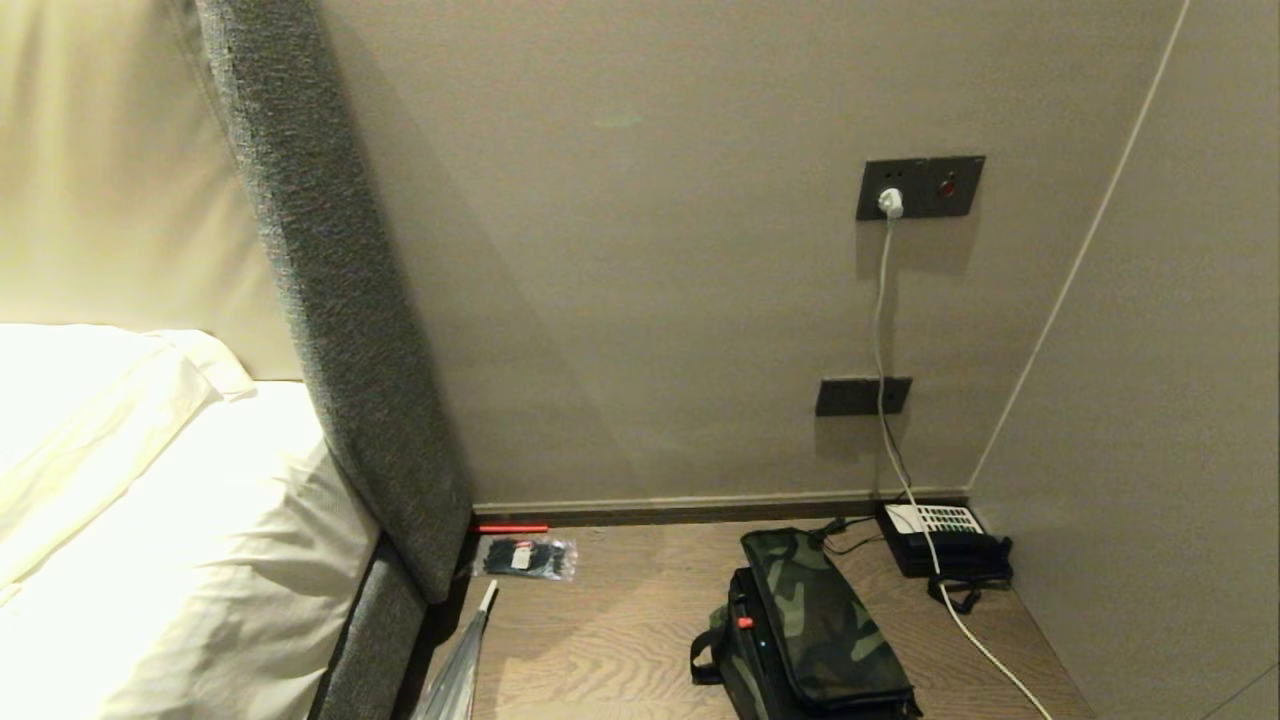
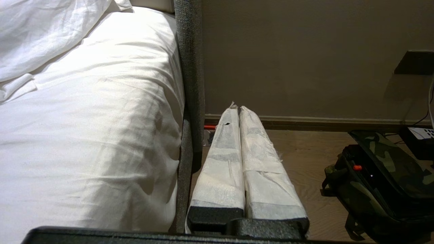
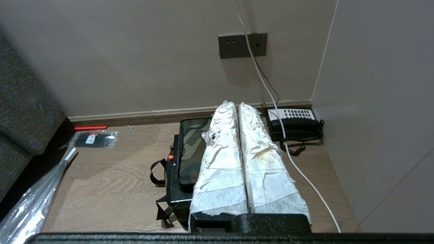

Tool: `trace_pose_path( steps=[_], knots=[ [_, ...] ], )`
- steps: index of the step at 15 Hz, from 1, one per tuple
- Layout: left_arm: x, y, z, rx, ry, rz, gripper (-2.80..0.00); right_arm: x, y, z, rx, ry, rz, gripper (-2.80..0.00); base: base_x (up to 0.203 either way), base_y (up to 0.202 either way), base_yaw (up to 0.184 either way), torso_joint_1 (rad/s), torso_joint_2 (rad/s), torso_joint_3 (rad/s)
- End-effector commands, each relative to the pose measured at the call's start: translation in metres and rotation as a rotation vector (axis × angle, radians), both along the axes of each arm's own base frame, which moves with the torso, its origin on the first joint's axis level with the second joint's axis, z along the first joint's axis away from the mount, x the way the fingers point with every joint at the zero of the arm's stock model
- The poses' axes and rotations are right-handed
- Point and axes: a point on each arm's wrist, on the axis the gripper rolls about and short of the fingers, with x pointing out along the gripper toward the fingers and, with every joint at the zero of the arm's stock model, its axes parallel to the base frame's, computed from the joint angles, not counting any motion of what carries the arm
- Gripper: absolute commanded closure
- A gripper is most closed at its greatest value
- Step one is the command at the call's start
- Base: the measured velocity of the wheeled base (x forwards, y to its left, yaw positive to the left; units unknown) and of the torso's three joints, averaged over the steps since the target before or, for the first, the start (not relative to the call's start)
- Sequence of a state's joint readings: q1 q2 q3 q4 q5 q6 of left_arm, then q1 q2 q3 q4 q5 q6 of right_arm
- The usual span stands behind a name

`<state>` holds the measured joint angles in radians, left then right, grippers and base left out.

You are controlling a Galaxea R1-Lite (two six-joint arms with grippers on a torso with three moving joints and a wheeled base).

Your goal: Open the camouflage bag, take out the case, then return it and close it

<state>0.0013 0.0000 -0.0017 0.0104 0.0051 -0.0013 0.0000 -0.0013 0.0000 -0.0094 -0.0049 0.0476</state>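
Observation:
The camouflage bag [image 1: 820, 625] lies on the wooden surface near the wall, its green camouflage lid [image 3: 191, 149] down. Along its left side the black edge of the case [image 3: 173, 173] shows under the lid, with its small red latch [image 1: 744, 622]. Neither gripper appears in the head view. My left gripper [image 2: 236, 107] is shut and empty, hanging beside the bed edge, well left of the bag [image 2: 383, 176]. Also shut and empty, my right gripper [image 3: 236, 103] is held above the bag's near right part and points toward the wall, touching nothing.
A black telephone [image 1: 940, 540] with a white keypad sits in the right corner, and a white cable [image 1: 975, 640] runs past the bag. A packet of cable ties [image 1: 527, 557], a red stick [image 1: 512, 527] and a clear plastic-wrapped item [image 1: 455, 670] lie left. The bed [image 1: 150, 520] and grey headboard [image 1: 340, 300] border the left.

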Motion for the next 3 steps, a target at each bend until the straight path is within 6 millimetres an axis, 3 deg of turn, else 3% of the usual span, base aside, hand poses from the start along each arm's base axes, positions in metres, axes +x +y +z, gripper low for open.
trace_pose_path(
  steps=[1, 3],
  knots=[
    [-0.0001, 0.0000, -0.0001, 0.000, -0.001, 0.000, 0.00, -0.0013, 0.0000, -0.0013, -0.002, -0.017, 0.000, 0.00, 0.000, 0.000, 0.000, 0.000, 0.00, 0.000],
    [-0.0001, 0.0000, -0.0001, 0.000, -0.001, 0.001, 0.00, -0.0013, 0.0000, -0.0013, 0.000, -0.017, 0.000, 0.00, 0.000, 0.000, 0.000, 0.000, 0.00, 0.000]
  ],
)
